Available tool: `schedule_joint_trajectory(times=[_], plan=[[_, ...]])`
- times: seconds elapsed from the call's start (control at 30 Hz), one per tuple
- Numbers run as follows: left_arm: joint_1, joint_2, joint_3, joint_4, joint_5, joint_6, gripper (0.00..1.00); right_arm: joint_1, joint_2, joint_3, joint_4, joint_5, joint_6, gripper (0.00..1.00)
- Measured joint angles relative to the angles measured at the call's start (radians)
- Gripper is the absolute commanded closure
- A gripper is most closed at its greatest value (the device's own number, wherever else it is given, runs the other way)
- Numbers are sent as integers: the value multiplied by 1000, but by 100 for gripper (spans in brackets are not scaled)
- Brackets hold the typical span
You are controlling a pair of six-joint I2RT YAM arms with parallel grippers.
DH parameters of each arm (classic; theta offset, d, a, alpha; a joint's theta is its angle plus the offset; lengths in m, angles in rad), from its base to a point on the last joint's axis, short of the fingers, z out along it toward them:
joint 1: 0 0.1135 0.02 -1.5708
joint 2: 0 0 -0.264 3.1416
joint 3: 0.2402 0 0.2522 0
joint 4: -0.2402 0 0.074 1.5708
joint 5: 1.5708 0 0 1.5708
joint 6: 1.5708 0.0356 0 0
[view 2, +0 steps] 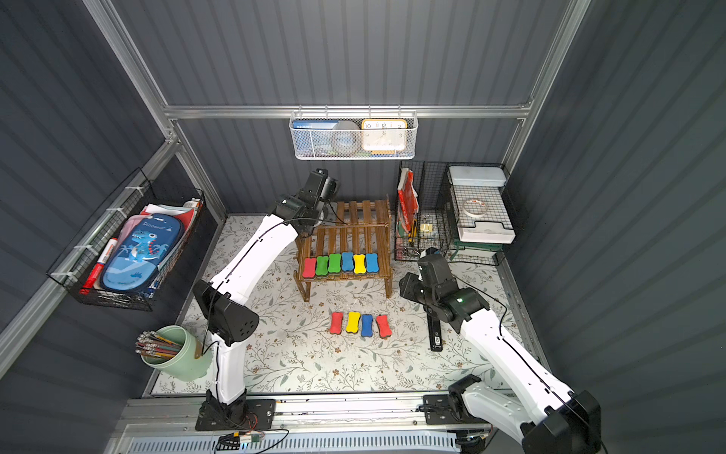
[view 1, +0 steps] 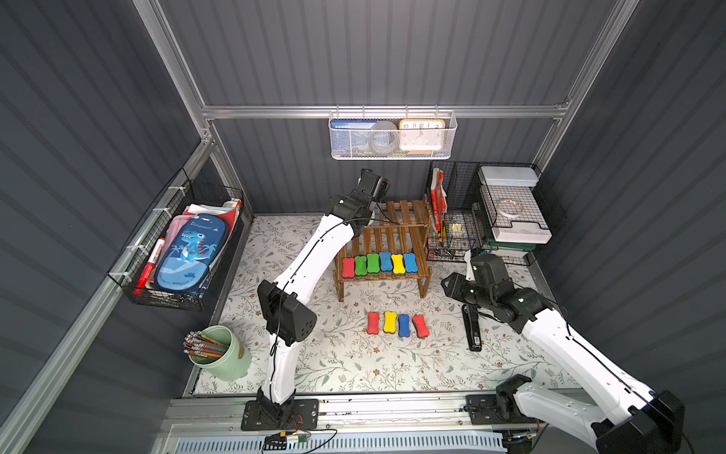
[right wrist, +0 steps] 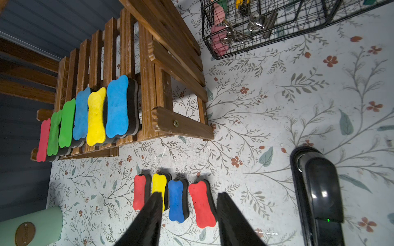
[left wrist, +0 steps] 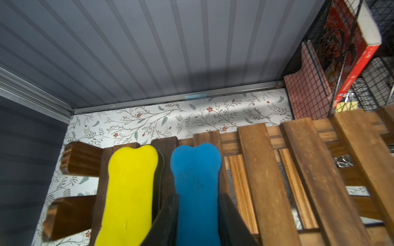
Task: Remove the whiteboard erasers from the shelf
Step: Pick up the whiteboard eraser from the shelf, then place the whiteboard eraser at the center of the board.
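Observation:
The dark wooden shelf (view 1: 404, 214) stands at the back of the floral mat. On its top tier a yellow eraser (left wrist: 130, 191) and a blue eraser (left wrist: 196, 166) lie side by side. My left gripper (left wrist: 198, 193) is shut on the blue eraser, one finger pressed against each long side. In both top views the left wrist hides this grip. Several erasers (view 1: 377, 265) sit in a row on the lower tier. Several more erasers (view 1: 396, 324) lie on the mat in front. My right gripper (right wrist: 189, 192) hovers open above that row, holding nothing.
A black stapler (view 1: 473, 330) lies on the mat under the right arm. A black wire-grid organiser (view 1: 491, 212) stands right of the shelf. A green cup of pencils (view 1: 220, 353) sits front left. A white mesh basket (view 1: 393, 135) hangs on the back wall.

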Motion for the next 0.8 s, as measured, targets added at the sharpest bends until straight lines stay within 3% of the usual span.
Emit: schedule_joint_trajectory(times=[0.23,0.6,0.8], plan=[[-24,-104,-61,32,14,-33,68,0,0,0,0,0,0,54],[-225,-606,-677,113,-89,-176,71,-5,-2,0,26,-4,1,54],[-248,-715,-999,113,-93,-319,71,-6,-2,0,39,-11,2,54]])
